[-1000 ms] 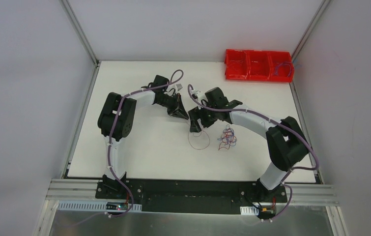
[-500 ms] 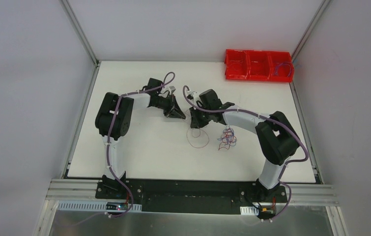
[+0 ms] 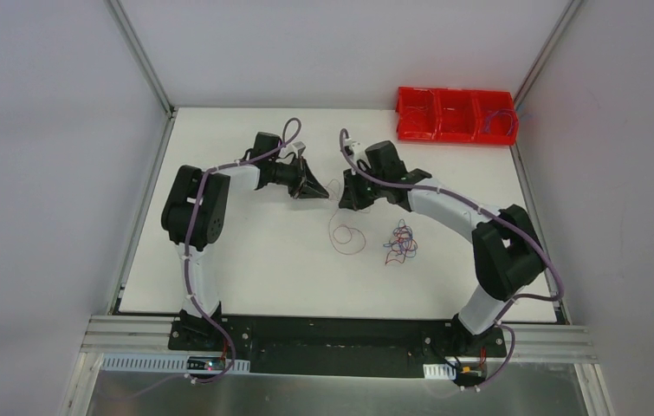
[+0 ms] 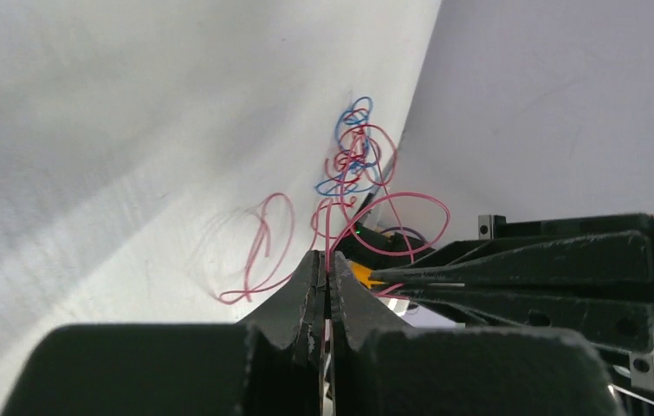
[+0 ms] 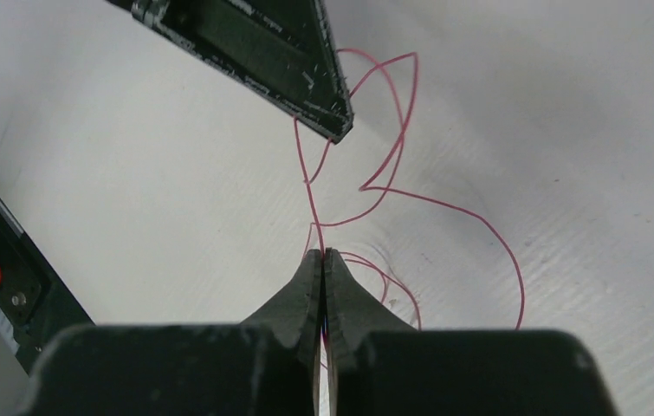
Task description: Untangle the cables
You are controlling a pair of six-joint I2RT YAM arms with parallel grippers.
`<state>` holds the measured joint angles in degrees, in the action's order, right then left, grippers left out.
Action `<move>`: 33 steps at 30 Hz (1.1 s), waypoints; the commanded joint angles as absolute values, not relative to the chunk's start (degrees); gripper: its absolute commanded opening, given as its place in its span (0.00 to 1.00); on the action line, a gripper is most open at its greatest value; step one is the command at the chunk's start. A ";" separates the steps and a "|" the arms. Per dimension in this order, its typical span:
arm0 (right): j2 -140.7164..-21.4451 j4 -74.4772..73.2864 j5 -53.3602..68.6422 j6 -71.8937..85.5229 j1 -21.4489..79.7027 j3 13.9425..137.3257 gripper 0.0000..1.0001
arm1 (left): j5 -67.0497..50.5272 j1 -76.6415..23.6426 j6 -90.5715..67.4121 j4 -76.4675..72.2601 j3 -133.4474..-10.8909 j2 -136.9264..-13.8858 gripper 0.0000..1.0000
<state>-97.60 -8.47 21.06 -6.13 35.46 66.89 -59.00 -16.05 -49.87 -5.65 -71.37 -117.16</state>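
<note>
– Starting at the near edge, what lies on the desk (image 3: 245,260)?

– A small tangle of cables (image 3: 401,243) sits right of centre. They are hair-thin and curly, mostly red with some blue. Just to its left, one red wire (image 3: 347,236) droops in a loose loop with its lower part resting on the desk. From overhead it looks apart from the tangle.

– And the pincers?

– A little farther back, both meet almost tip to tip above that loop. The left pincer (image 4: 323,260) is pinched closed on the red wire. The right pincer (image 5: 323,256) is clamped on the same wire, and a short stretch runs between them.

– How would these wires handle?

– Probably almost weightless, springy and soft, so they would recoil and snag on each other. They are thin enough to slip from closed fingers, or to kink if yanked. The best hold seems to be on a straight run or near a free end, well apart from the knot, with a slow pull.

– Anything beyond?

– A red bin (image 3: 455,114) sits at the desk's far right edge.
</note>
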 commanded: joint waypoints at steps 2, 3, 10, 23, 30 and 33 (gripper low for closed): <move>-94.70 -13.14 21.21 -5.04 33.88 71.17 0.13 | -62.38 -15.91 -59.12 -17.24 -69.74 -112.22 0.00; -95.06 -13.18 20.53 -4.78 33.87 71.05 0.27 | -62.40 -15.91 -60.66 -18.97 -69.53 -112.10 0.00; -99.31 -8.49 20.42 -1.56 34.06 71.50 0.61 | -62.34 -15.91 -64.60 -23.56 -67.99 -111.13 0.00; -105.50 -0.51 18.94 4.82 34.94 74.37 0.16 | -60.97 -14.96 -69.08 -28.30 -62.93 -107.92 0.00; -98.57 -6.94 20.58 3.47 32.76 75.17 0.00 | -57.45 -12.46 -61.62 -19.90 -64.17 -104.49 0.18; -94.84 -10.66 20.94 2.72 30.05 77.12 0.00 | -56.73 -10.84 -54.72 -11.55 -67.22 -102.18 0.47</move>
